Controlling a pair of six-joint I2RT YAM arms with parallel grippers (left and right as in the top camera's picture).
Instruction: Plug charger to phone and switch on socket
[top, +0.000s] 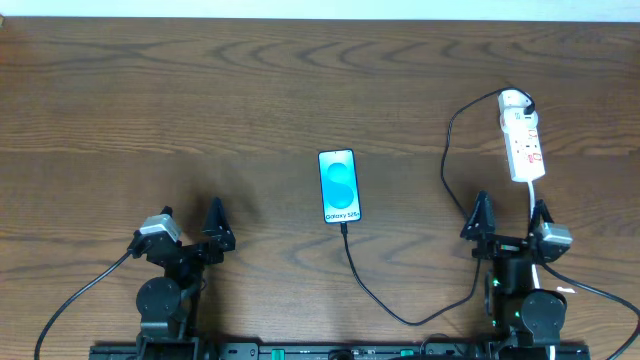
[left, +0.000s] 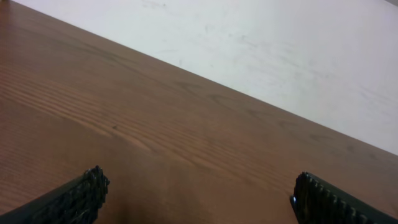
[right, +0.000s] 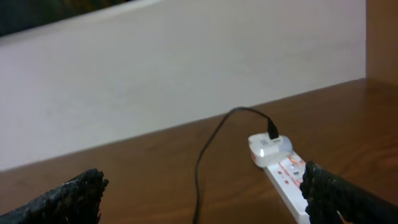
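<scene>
Phone (top: 338, 186) shows me a teal screen, charger (top: 346, 233) tip at its base. Left pincer (top: 190, 215) and right pincer (top: 511, 208) gape empty.

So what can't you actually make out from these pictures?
1. Whether the switch on the socket is on: it is too small in the overhead view. In the right wrist view a finger of the right pincer and the frame edge cut off its near end.
2. Whether the charger tip is fully seated in the phone: it is too small overhead, and neither wrist view shows the phone.
</scene>
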